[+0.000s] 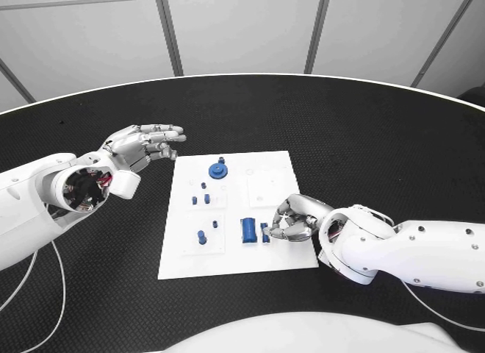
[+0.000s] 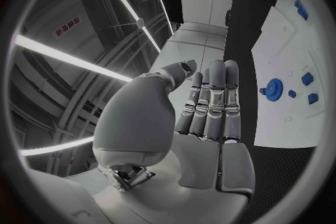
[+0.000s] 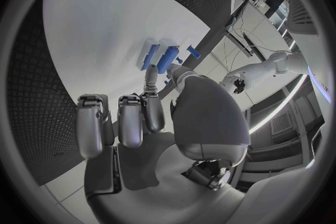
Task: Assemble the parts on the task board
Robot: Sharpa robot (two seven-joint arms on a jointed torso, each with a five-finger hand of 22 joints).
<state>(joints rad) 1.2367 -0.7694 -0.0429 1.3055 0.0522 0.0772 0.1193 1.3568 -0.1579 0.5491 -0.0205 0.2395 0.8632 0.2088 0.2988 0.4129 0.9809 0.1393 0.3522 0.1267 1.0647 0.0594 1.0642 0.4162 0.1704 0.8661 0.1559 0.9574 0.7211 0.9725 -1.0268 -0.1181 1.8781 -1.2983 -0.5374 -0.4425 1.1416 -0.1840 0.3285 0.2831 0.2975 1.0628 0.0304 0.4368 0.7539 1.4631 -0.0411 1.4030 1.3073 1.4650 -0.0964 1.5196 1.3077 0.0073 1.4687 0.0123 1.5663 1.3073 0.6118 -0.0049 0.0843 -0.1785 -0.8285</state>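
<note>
White and flat, the task board (image 1: 274, 173) is lying in the middle of the black counter (image 1: 391, 140), with the small blue parts spread over it. A blue gear (image 1: 217, 171) is sitting on the far part of the board, and the left wrist view is catching it too (image 2: 274, 89). Two small pegs (image 1: 201, 198) are standing side by side nearer the middle, and a single peg (image 1: 201, 237) is standing toward the near left corner. A longer blue block (image 1: 248, 230) is lying on the near half, right of that single peg.

Over on the right, the right hand (image 1: 288, 220) is moving above the near right part of the board, fingers curled down toward a small blue piece (image 1: 264, 232) next to the long block. From where I am standing I cannot tell whether it is pinching anything.

Off the far left corner of the board, the left hand (image 1: 145, 145) is hanging above the counter, holding nothing, its fingers straight and parted from the thumb, well apart from the gear.
</note>
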